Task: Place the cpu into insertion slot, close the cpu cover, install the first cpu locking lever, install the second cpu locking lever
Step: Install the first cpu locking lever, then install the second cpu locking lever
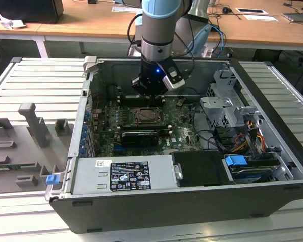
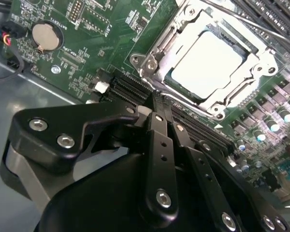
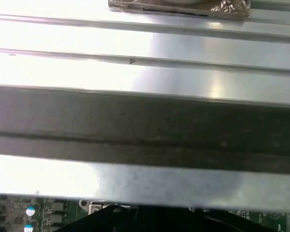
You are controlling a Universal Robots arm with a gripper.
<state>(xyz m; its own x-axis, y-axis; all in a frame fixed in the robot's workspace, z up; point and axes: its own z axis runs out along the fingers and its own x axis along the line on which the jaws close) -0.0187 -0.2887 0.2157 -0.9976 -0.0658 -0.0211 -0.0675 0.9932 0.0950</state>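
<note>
- Nearest me is the open computer case, lying on its side so the green motherboard faces up. I'd guess that's so the arm can reach straight down.
- Mid-board, the cpu already sits flat in the insertion slot, silvery top up. It's square, so no real long axis; its edges run parallel to the socket rim.
- The cpu cover looks folded down around the chip, framing it. Can't say if either lever is latched.
- Just behind the socket, the gripper hangs over the black slots, fingers pressed together and holding nothing.
</note>
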